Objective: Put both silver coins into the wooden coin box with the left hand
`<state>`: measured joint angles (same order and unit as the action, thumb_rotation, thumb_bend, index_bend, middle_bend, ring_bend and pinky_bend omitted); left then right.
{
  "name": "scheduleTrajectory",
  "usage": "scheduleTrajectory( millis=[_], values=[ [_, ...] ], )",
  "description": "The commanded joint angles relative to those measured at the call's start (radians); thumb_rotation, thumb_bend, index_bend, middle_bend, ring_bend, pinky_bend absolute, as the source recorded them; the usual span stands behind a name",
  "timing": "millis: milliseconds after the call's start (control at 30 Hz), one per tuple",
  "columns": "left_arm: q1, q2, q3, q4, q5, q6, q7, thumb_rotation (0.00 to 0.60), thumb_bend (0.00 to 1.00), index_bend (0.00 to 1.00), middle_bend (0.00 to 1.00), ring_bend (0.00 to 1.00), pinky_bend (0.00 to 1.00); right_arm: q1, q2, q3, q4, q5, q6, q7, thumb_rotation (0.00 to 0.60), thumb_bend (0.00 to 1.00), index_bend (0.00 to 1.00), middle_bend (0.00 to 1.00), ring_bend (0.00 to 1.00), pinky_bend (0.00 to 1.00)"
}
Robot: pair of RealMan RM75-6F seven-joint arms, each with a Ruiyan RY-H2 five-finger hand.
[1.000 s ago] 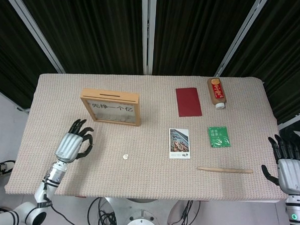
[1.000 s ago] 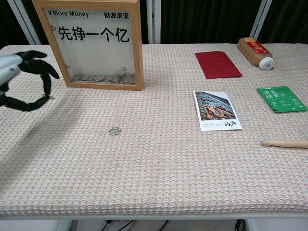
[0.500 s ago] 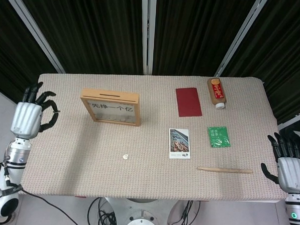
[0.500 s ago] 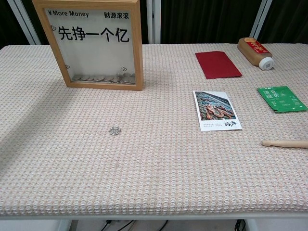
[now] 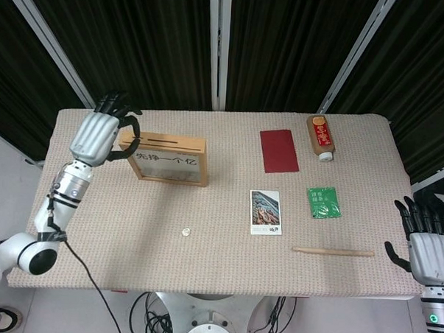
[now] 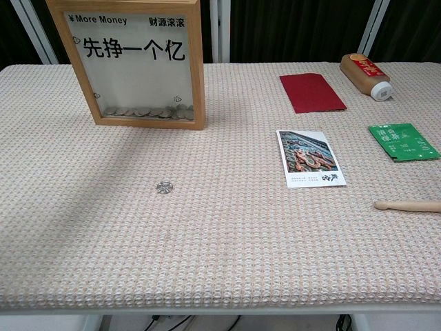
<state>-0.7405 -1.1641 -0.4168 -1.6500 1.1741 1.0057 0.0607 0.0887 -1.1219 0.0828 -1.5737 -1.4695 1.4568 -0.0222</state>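
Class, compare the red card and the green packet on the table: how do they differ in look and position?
The red card is plain dark red with no print; the green packet carries white print. The red card lies further back, beside the bottle; the green packet lies nearer the front, right of the postcard. Both lie flat on the table, untouched.

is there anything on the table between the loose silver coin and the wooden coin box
Nothing visible: only bare woven cloth lies between the silver coin and the wooden coin box. The picture card lies off to the side.
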Motion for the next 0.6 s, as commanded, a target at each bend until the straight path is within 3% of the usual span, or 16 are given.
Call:
scheduleTrajectory(
  millis=[33, 233, 600],
  values=[
    [-0.072, -0.054, -0.012, 0.065, -0.065, -0.066, 0.017, 0.600, 0.47, 0.61, 0.27, 0.04, 0.06, 0.000, 0.000, 0.000, 0.001, 0.000, 0.000, 0.002, 0.600, 0.27, 0.00, 0.00, 0.00, 0.00],
    [-0.117, -0.121, 0.001, 0.134, -0.129, -0.104, 0.010, 0.600, 0.47, 0.61, 0.28, 0.04, 0.05, 0.000, -0.001, 0.000, 0.008, 0.005, -0.004, 0.009, 0.600, 0.27, 0.00, 0.00, 0.00, 0.00],
    [-0.132, -0.156, 0.031, 0.185, -0.159, -0.120, -0.015, 0.600, 0.47, 0.61, 0.28, 0.04, 0.05, -0.002, -0.002, 0.000, 0.019, 0.011, -0.005, 0.021, 0.600, 0.27, 0.00, 0.00, 0.00, 0.00]
  ],
)
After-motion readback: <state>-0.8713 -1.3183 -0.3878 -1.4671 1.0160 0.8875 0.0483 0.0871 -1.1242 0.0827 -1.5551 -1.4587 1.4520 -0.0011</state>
